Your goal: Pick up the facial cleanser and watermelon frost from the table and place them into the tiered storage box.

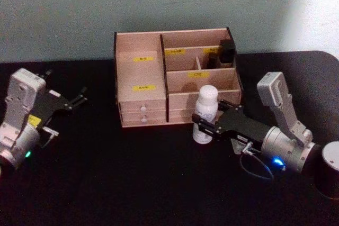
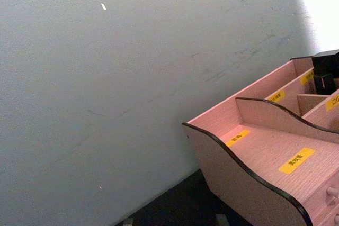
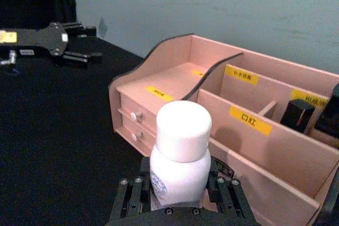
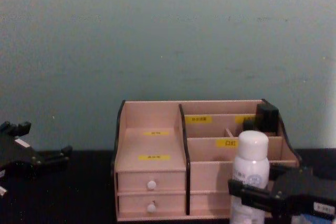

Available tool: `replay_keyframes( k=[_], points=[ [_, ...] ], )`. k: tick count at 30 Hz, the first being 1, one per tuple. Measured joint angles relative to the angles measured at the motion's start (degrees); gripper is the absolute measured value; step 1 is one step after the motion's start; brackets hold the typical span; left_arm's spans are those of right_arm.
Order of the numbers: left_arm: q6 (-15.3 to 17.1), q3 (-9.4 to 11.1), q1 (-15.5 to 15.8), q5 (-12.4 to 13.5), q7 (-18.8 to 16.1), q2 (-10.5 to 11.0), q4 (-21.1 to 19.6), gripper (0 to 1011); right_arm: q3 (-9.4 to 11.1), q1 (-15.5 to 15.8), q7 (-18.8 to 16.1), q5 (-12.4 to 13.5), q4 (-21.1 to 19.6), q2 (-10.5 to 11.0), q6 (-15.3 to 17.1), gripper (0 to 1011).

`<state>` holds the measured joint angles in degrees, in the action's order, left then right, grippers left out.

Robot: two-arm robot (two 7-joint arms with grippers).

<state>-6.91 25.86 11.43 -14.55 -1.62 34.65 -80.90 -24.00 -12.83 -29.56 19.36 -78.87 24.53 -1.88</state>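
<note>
The facial cleanser (image 1: 205, 110) is a white bottle with a white cap, upright just in front of the right half of the tiered storage box (image 1: 140, 72). My right gripper (image 1: 204, 126) is shut on its body, with a finger on each side (image 3: 180, 157). The chest view shows the bottle (image 4: 251, 166) rising above the box's front wall. Whether it rests on the table I cannot tell. Dark small containers (image 3: 299, 116) stand in the box's back right compartment; I cannot tell if one is the watermelon frost. My left gripper (image 1: 78, 100) is parked open at the far left.
The light-wood box (image 4: 152, 145) has black trim, yellow labels and small drawers with white knobs (image 3: 136, 116). It stands at the back of a black table (image 1: 132, 183), against a grey-green wall. Bare table stretches between the left gripper (image 3: 87, 42) and the box.
</note>
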Motion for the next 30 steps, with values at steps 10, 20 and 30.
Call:
replay_keyframes(
  k=[10,20,30],
  points=[
    [0.0,0.0,0.0,0.0,0.0,0.0,0.0,1001,1.8,0.6,-0.8,3.6,-6.2,2.1,3.5,590],
    [0.0,0.0,0.0,0.0,0.0,0.0,0.0,1001,2.5,-1.9,-0.3,6.4,-8.2,2.4,4.9,590],
    [0.0,0.0,0.0,0.0,0.0,0.0,0.0,1001,2.0,-6.5,2.7,5.2,-5.6,0.7,5.3,590]
  ],
)
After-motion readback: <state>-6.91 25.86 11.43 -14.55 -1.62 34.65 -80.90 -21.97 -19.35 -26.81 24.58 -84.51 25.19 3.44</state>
